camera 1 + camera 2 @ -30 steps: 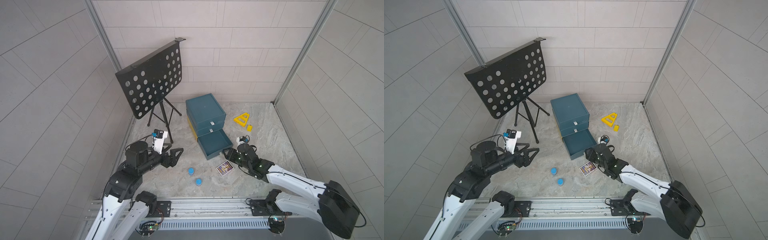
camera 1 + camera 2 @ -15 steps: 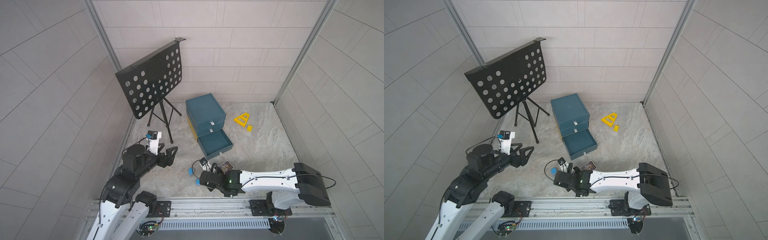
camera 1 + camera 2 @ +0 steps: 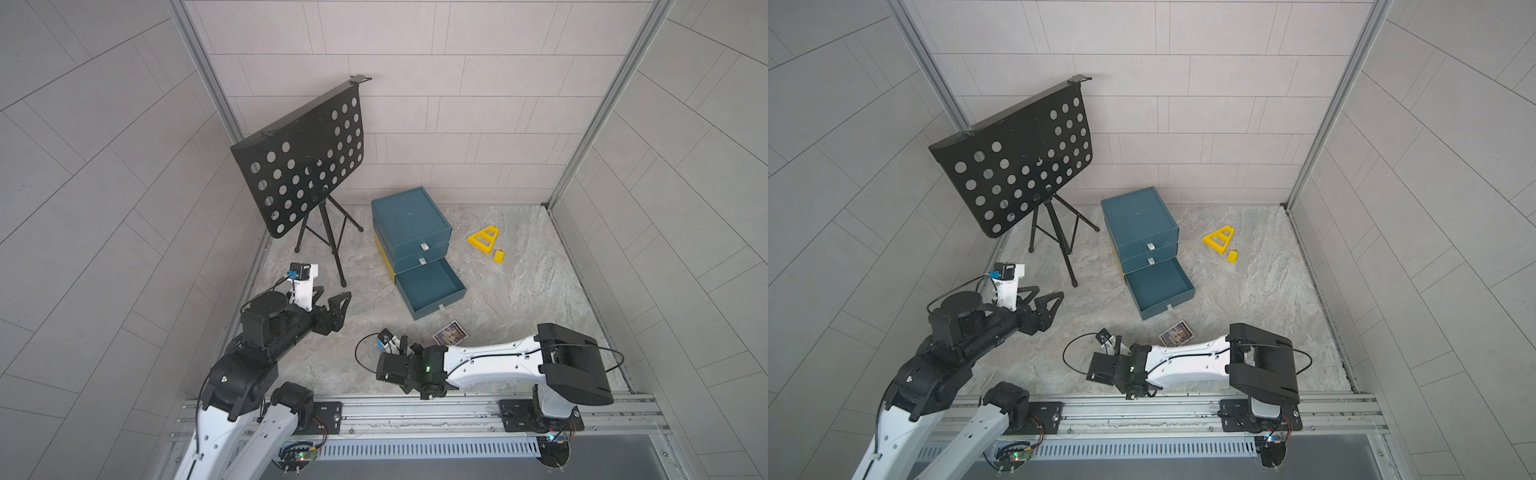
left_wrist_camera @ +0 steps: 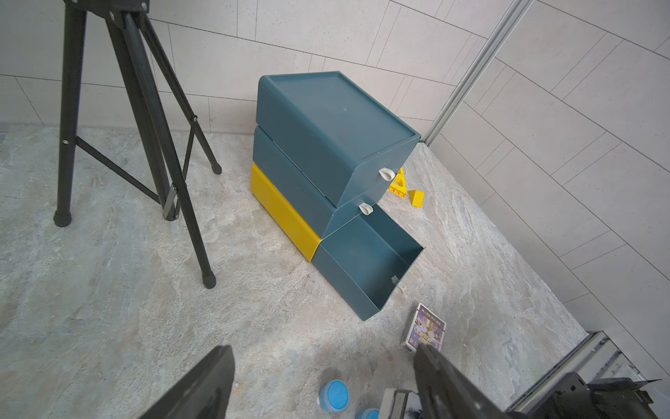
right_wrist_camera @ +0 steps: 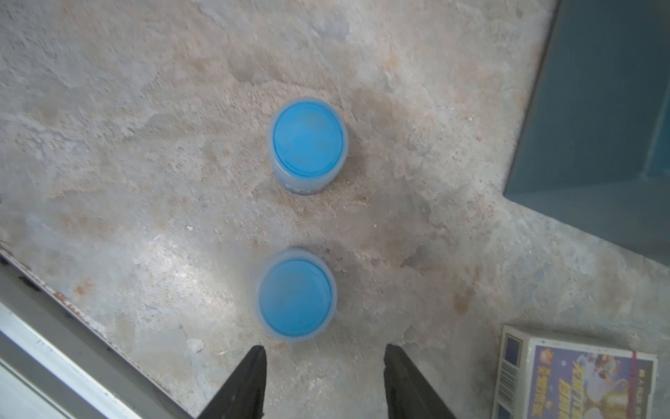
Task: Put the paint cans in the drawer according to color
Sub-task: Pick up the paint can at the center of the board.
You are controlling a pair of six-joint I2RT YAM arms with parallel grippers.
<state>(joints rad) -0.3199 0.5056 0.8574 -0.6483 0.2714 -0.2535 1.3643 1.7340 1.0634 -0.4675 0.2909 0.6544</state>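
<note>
With the right claw [image 5: 324, 350] open and empty just short of the nearer blue paint can [image 5: 295, 295] on the tabletop [image 5: 127, 145], it should centre over it and descend straight, sparing the farther blue can [image 5: 308, 139].

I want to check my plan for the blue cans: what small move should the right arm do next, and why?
Probably ease the right gripper forward and down until it straddles the nearer blue can. Its fingers stand open and empty just short of that can, which stands upright, and the bottom drawer is pulled out and looks empty.
</note>
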